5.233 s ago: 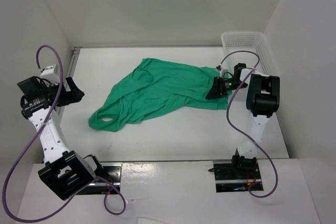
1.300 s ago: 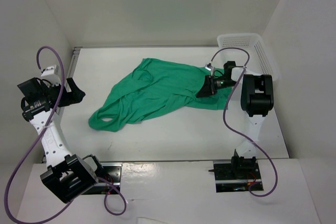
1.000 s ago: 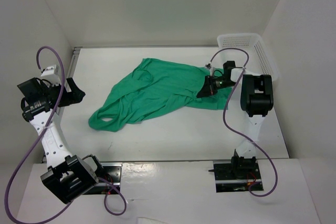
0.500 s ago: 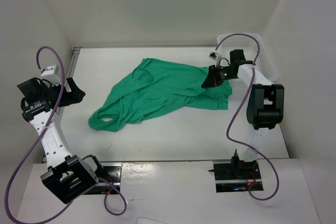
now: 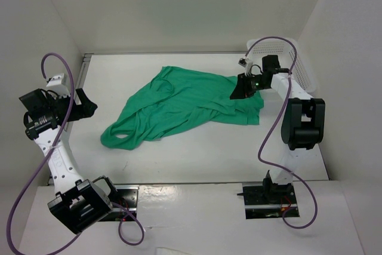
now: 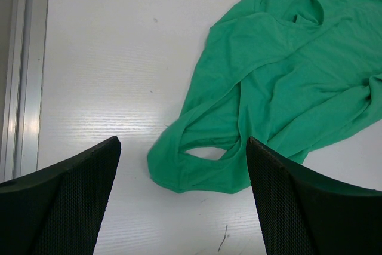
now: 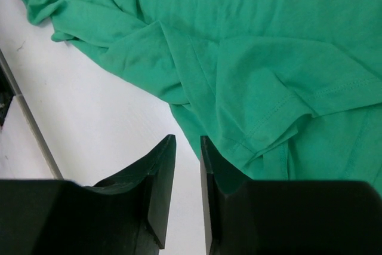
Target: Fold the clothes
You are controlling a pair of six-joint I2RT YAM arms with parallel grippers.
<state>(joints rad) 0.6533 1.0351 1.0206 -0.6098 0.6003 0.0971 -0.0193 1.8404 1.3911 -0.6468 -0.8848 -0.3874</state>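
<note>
The clothes are one green T-shirt (image 5: 179, 103) lying crumpled across the middle of the white table, with a looped opening at its near-left end (image 6: 203, 152). My right gripper (image 5: 241, 88) hovers over the shirt's right part. In the right wrist view its jaws (image 7: 187, 141) stand a narrow gap apart, with bare table showing between them and nothing held. A hemmed edge of the shirt (image 7: 239, 40) lies just beyond the fingertips. My left gripper (image 5: 86, 107) is at the table's left side, wide open (image 6: 182, 144) and raised, well short of the shirt (image 6: 280, 82).
A white mesh basket (image 5: 298, 58) stands at the back right corner, close behind the right arm. A metal rail (image 6: 24, 58) runs along the table's left edge. White walls enclose the table on three sides.
My right gripper has risen and drawn back toward the far right, and its jaws have narrowed slightly, off the cloth. The shirt's right edge lies about where it was. The left arm is still.
</note>
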